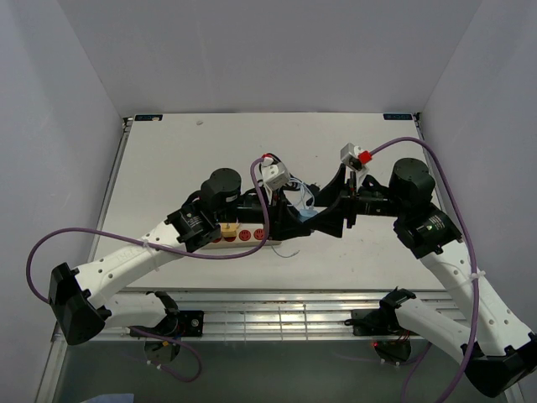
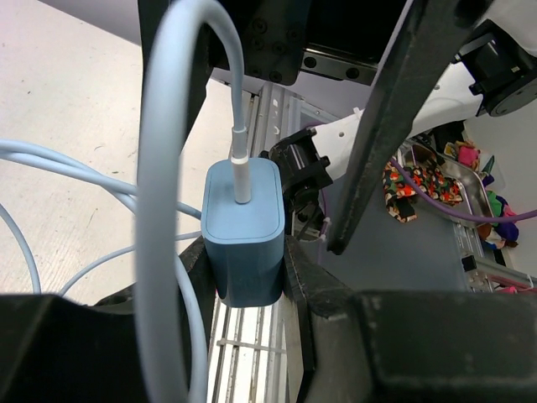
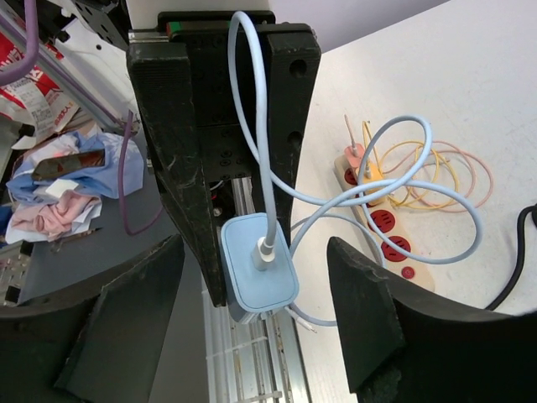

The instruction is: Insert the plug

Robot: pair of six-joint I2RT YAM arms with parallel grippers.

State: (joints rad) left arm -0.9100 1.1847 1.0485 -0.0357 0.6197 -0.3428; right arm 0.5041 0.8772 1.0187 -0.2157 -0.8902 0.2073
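A light-blue charger plug [image 2: 243, 231] with a pale-blue cable [image 2: 159, 168] hangs in the air, clamped between my left gripper's [image 2: 243, 281] black fingers. It also shows in the right wrist view [image 3: 258, 269] and as a blue spot in the top view [image 1: 309, 217]. My right gripper [image 3: 256, 256] is open, one finger on each side of the plug and apart from it. The beige power strip [image 1: 243, 235] with red sockets lies on the table under the left arm, and shows in the right wrist view [image 3: 382, 222]. The plug's prongs are hidden.
A yellow plug [image 3: 369, 172] sits in the strip, with thin yellow and orange wires [image 3: 440, 180] beside it. The pale-blue cable loops over the strip. The aluminium rails of the table's near edge [image 1: 277, 319] lie below the plug. Purple arm cables [image 1: 252, 252] drape across.
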